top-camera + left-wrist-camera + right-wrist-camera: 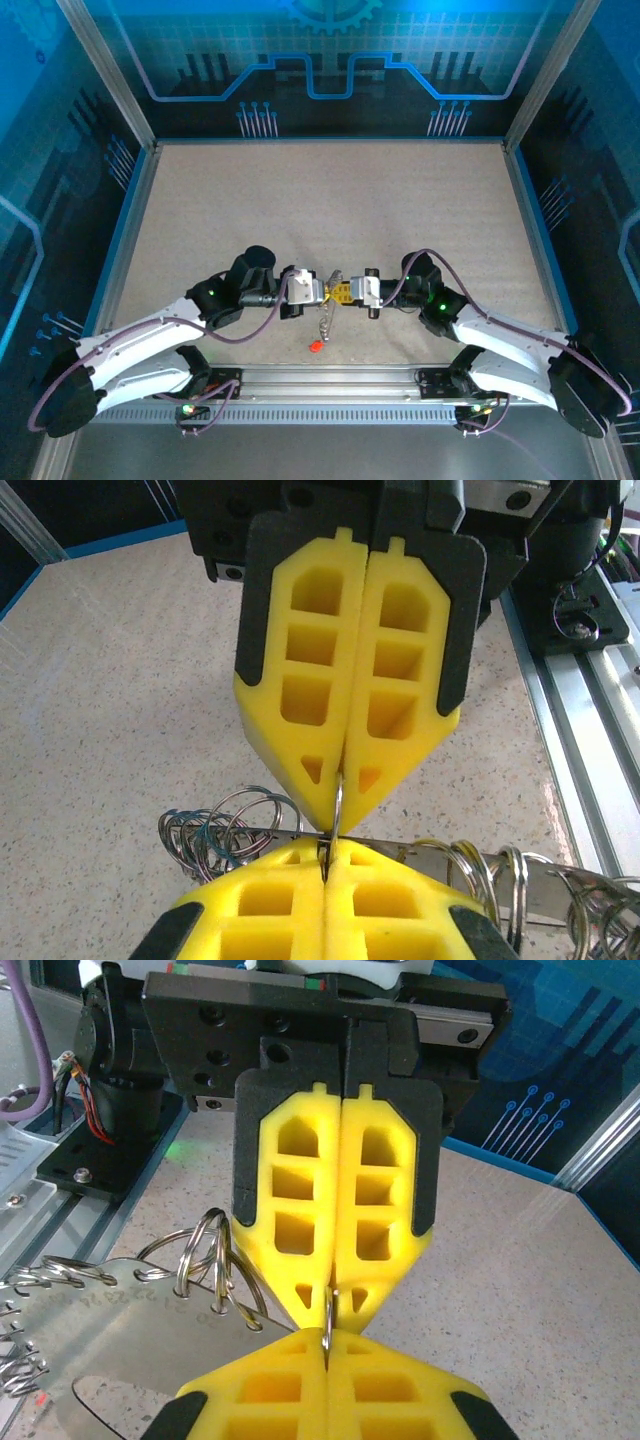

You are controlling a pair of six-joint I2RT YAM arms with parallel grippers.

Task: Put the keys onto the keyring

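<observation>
Robot test cell in a lab, speckled beige tabletop (pixel 330 200) boxed in by aluminium posts (pixel 108 75) at upper left and right, blue circuit-print panels (pixel 330 60) across the top and sides, two white arms (pixel 135 345) bolted to a slotted metal rail (pixel 330 380) along the bottom edge.

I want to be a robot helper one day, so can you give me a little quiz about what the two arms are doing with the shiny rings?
1. True or false: the left pincer and the right pincer are both shut and meet tip to tip.
2. What do both pincers pinch between them? A) a thin metal ring B) a spoon C) a rope
3. In the top view, what colour is the little piece just below the pincers?

Key: 1 true; 2 A; 3 red.
</observation>
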